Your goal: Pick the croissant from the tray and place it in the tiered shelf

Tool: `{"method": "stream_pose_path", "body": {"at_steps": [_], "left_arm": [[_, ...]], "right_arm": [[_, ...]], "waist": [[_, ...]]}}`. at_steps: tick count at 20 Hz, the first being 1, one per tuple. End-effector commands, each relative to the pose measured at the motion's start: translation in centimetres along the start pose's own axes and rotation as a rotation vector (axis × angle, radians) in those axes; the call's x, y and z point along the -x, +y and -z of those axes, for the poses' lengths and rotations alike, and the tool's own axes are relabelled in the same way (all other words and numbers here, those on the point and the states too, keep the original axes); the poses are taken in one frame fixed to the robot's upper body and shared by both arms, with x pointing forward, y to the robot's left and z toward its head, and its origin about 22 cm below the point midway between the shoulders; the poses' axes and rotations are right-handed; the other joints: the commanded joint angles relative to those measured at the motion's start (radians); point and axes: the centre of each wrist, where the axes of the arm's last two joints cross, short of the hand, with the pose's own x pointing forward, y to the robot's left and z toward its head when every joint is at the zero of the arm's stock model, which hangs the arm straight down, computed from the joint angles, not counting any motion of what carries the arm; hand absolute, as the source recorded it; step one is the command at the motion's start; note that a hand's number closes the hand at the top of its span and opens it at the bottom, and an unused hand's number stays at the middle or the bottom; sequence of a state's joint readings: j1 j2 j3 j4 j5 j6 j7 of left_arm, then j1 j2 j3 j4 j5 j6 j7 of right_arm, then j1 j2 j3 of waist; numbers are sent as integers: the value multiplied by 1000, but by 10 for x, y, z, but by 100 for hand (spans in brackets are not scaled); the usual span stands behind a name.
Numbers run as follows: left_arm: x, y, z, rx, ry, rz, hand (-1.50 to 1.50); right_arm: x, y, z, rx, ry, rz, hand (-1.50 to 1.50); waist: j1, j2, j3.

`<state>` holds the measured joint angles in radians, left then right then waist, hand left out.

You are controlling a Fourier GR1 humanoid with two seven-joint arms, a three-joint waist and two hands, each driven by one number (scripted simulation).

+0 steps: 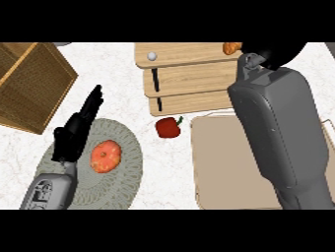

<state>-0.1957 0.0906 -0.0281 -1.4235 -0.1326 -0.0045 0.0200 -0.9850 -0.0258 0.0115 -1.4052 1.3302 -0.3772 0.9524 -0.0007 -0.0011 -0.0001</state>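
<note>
Nearest, at the lower left, the grey left forearm (47, 192) comes in over a round grey-green placemat (123, 184) that lies on the white marbled counter (167, 170). The left hand (77, 132) stretches away from it across the placemat's left rim, its fingers straight and close together, holding nothing. Just beside that hand, on the placemat, sits a round orange-red fruit (106, 156). To the right lies the beige tray (217, 162), near the placemat but apart from it, and the bulky right forearm (283, 133) crosses the tray lengthwise from the lower edge toward the far side. A red pepper (169, 127) stands on the counter by the tray's far left corner, between the placemat and the shelf. Beyond the pepper comes the wooden tiered shelf (185, 78), its steps seen from above as pale bands, with a small white ball (152, 56) on the farthest band. At the far left stands an open wicker basket (21, 83), well apart from the shelf. Farthest of all, the right hand (276, 53) is bunched into a rounded dark mass over the right end of the shelf, curled about the croissant (232, 47). Only a golden-brown bit of it shows at the hand's left edge, above the top step. Whether the croissant touches the wood cannot be told.
</note>
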Motion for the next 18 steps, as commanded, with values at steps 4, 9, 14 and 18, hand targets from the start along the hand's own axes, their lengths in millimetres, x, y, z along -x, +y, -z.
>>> {"method": "stream_pose_path", "body": {"at_steps": [4, 9, 14, 18], "left_arm": [[7, -13, -2, -4, 14, 3, 0], [4, -7, 8, 11, 1, -2, 0], [-5, -4, 4, 17, 4, 8, 0], [6, -13, 2, 6, 21, 6, 0]], "right_arm": [[-8, -10, -6, -58, 18, 138, -150], [-25, -42, 20, -15, 38, 254, -150], [-32, -98, 31, 103, 107, 452, -150], [-23, -133, 41, 189, 193, 427, -150]], "waist": [[6, 1, 0], [3, 1, 0], [-9, -4, 0], [-19, -6, 0]]}}
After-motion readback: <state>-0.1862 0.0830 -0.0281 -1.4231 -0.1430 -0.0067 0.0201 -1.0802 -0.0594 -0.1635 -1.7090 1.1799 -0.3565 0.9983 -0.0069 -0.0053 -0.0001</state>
